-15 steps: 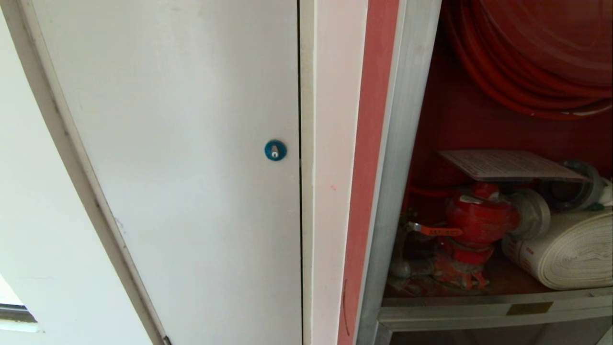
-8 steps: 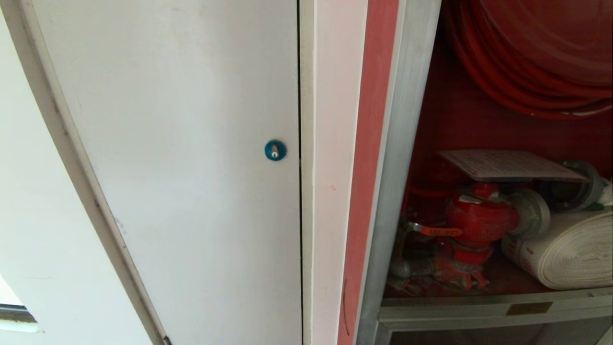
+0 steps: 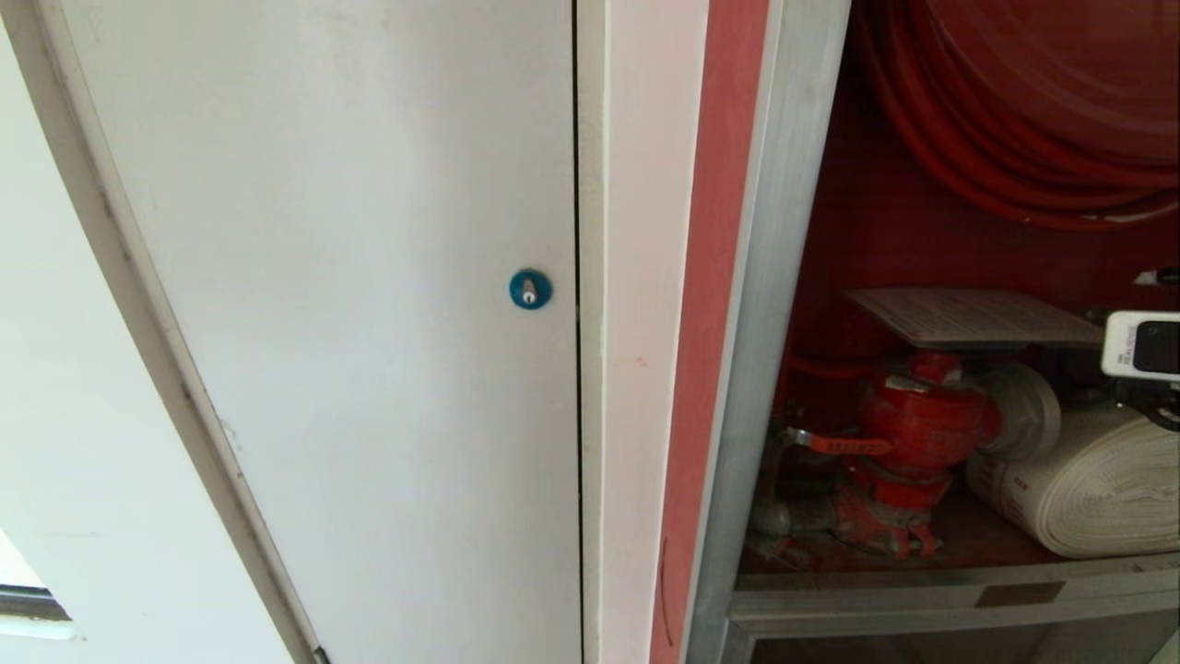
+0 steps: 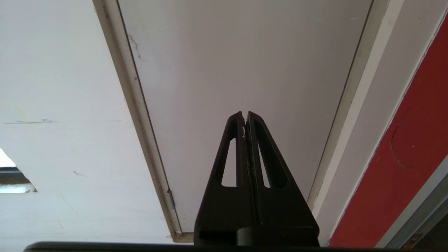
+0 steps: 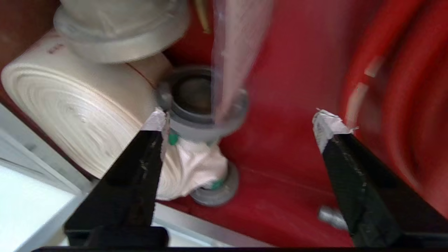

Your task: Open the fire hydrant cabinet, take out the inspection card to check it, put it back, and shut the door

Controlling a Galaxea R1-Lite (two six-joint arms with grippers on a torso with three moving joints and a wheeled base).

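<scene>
red fills the inside of the fire hydrant cabinet (image 3: 885, 240), a tall box with a silver metal frame that stands open on the right of our head view. we cannot see its door in any of our views. the inspection card (image 3: 973, 316), a thin pale pinkish-white sheet printed with fine table lines, lies flat on top of the red valve (image 3: 922, 424) in the lower part of the cabinet, and nothing grips it. in the right wrist view the same card (image 5: 238, 45) shows only as a pale blurred strip beyond the fingertips.

our right gripper (image 5: 241, 122) is inside the cabinet at its right side, with its black taped fingers (image 5: 330, 127) spread wide and nothing between them. it points toward a grey metal hose coupling (image 5: 201, 101) and the white rolled hose (image 5: 80, 108) just beside it, in front of the red back wall of the cabinet. in the head view only a white block of the right arm (image 3: 1141, 345) shows at the right edge, near the right end of the card and above the rolled hose (image 3: 1088, 489).

above the valve hangs the red hose reel (image 3: 1023, 120) with its coiled red hose.

our left gripper (image 4: 245, 117) is well apart from the cabinet, its two black fingers pressed together and empty, facing the plain white panel (image 4: 241, 70). that white panel (image 3: 350, 304) with its blue round lock (image 3: 530, 289) fills the left of the head view, beside a salmon-red strip (image 3: 714, 304) next to the cabinet frame.
</scene>
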